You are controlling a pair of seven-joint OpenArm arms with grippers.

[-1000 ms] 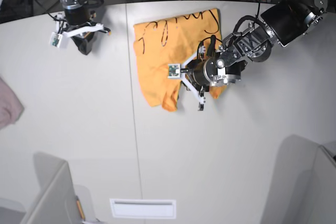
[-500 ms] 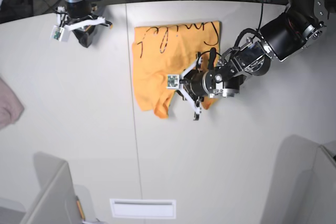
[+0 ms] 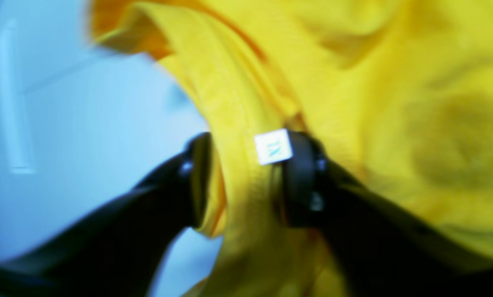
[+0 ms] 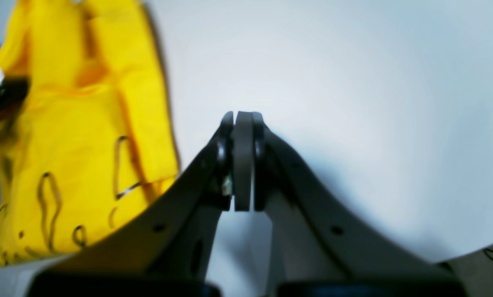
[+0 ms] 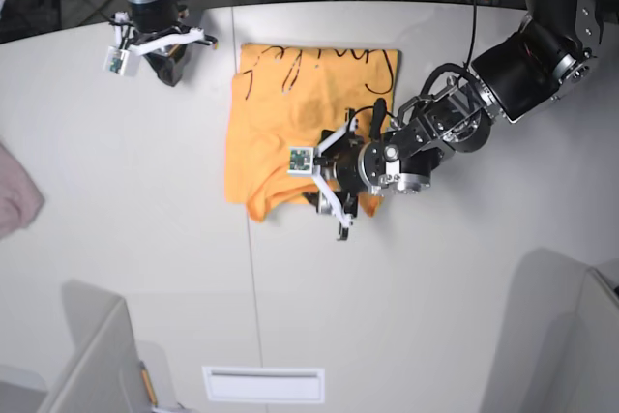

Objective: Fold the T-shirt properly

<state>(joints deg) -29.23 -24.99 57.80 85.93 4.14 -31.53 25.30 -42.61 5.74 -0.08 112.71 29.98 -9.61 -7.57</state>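
The orange-yellow T-shirt [image 5: 285, 113] lies on the white table [image 5: 126, 239] as a rough rectangle, black cursive lettering along its far edge. My left gripper [image 5: 327, 208] sits at the shirt's near right corner. In the left wrist view its jaws [image 3: 248, 181] stand apart, and a hemmed band of the T-shirt [image 3: 353, 82] with a small white tag passes between them. My right gripper [image 5: 172, 70] hovers just left of the shirt's far left corner. Its pads [image 4: 243, 161] are pressed together on nothing, with the T-shirt [image 4: 85, 123] to its right.
A pinkish cloth [image 5: 14, 200] lies at the table's left edge. Grey padded shapes stand at the near left [image 5: 97, 355] and near right [image 5: 561, 326], with a white slotted plate [image 5: 263, 384] between them. Cables and equipment line the far edge.
The left gripper has dragged the shirt leftward, and its jaws have parted. The shirt sits further left. The right gripper has drifted right, toward the shirt's corner.
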